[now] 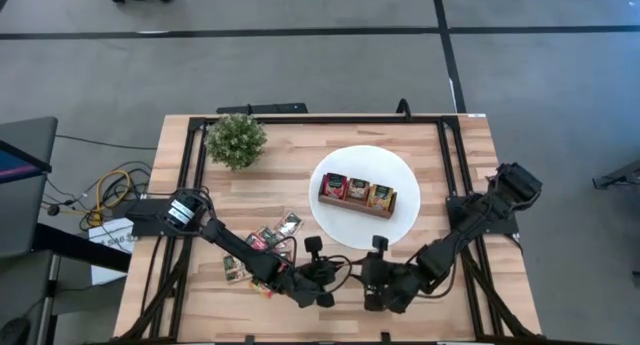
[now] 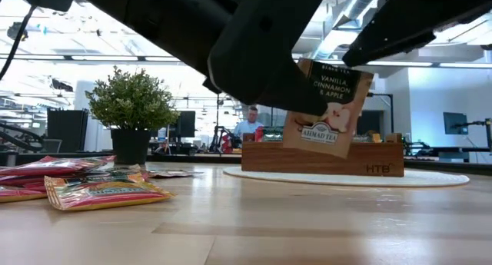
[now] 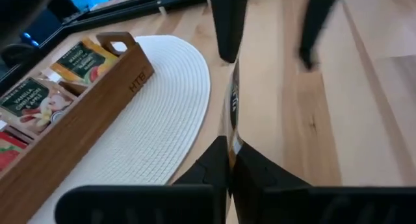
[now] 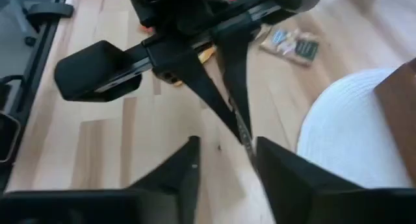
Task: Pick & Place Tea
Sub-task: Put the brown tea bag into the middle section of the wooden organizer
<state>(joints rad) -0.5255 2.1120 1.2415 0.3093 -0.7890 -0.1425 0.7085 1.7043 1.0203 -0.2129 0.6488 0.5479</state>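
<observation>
The left gripper hangs just off the near edge of the white plate, its two fingers pressed together on a brown tea sachet labelled vanilla, cinnamon and apple. In the low view that sachet hangs clear of the tabletop, slightly tilted, in front of the wooden tray. The right gripper sits close beside the left one, also just off the plate's near edge; its fingers stand apart, with the sachet's thin edge showing in the gap between them, and I cannot tell whether they touch it.

The tray rests on the plate and holds sachets upright in its three compartments. Loose red and green sachets lie scattered on the table to the plate's left, under the left arm. A small potted plant stands beyond the plate's far left side.
</observation>
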